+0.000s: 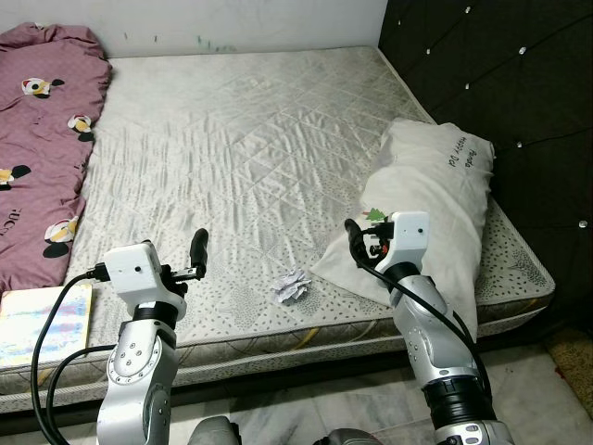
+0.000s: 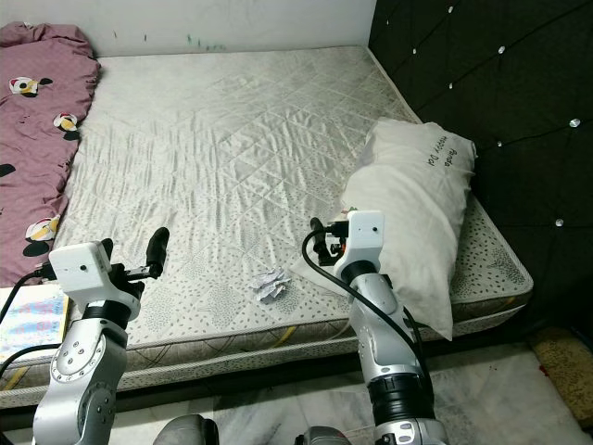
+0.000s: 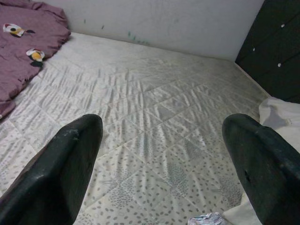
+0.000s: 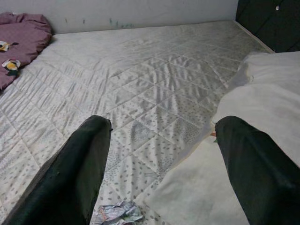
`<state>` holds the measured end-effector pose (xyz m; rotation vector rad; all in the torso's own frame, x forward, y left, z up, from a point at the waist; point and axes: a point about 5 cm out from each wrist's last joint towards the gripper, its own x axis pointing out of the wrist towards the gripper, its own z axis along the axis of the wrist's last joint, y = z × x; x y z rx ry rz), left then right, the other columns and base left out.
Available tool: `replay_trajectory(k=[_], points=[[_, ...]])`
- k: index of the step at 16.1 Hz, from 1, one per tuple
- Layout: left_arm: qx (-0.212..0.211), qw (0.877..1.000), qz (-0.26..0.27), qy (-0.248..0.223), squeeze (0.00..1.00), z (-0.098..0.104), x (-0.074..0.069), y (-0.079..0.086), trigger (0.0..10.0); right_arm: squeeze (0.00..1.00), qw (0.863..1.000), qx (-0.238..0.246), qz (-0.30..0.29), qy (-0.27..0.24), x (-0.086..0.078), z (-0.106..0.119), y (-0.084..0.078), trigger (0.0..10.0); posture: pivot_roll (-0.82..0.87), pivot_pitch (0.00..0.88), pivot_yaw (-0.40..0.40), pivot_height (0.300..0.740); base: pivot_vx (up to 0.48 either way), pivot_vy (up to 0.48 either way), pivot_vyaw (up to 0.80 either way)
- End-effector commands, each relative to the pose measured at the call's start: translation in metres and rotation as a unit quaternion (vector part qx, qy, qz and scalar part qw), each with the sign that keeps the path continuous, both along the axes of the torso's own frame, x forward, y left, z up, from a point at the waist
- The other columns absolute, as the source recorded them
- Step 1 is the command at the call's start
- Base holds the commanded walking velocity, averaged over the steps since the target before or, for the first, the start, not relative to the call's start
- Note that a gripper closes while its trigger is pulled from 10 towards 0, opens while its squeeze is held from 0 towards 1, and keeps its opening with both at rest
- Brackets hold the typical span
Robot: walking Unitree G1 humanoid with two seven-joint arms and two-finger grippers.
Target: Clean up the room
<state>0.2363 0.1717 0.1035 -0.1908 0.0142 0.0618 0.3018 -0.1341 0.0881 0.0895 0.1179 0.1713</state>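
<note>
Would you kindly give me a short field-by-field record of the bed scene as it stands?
surface: bare quilted mattress
litter: crumpled paper near the mattress's front edge, between the two arms
pillow: white pillow on the robot's right, beside the dark headboard
blanket: maroon blanket on the robot's left
book: colourful book at the front left corner
left gripper: jaws open, above the mattress
right gripper: jaws open, over the pillow's edge

wall (image 1: 250, 23): pale, marked | headboard (image 1: 500, 83): black, tufted | mattress (image 1: 241, 148): quilted, bare | floor (image 1: 306, 408): marbled tile
</note>
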Motion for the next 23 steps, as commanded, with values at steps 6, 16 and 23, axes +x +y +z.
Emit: replay_trajectory(k=[6,16,23], points=[[-0.006,1.0,0.002,-0.003,1.0,0.0011,0.0005,0.0003,10.0,1.0,1.0,0.001,-0.009,-0.012,0.0057,0.0061,-0.0051,10.0,-0.03,0.067,-0.027,0.74,0.0,0.0,0.0],[0.003,0.999,0.032,0.026,0.0,-0.0052,0.0029,0.0053,10.0,0.0,0.999,-0.019,-0.029,-0.005,0.0067,0.0041,-0.0107,10.0,-0.04,0.073,-0.023,0.74,0.0,0.0,0.0],[0.009,0.998,0.048,0.033,0.0,-0.0057,0.0041,0.0069,10.0,0.0,1.0,-0.02,-0.024,0.0,0.0056,0.0019,-0.008,10.0,-0.04,0.076,-0.021,0.724,0.0,0.0,0.0]])
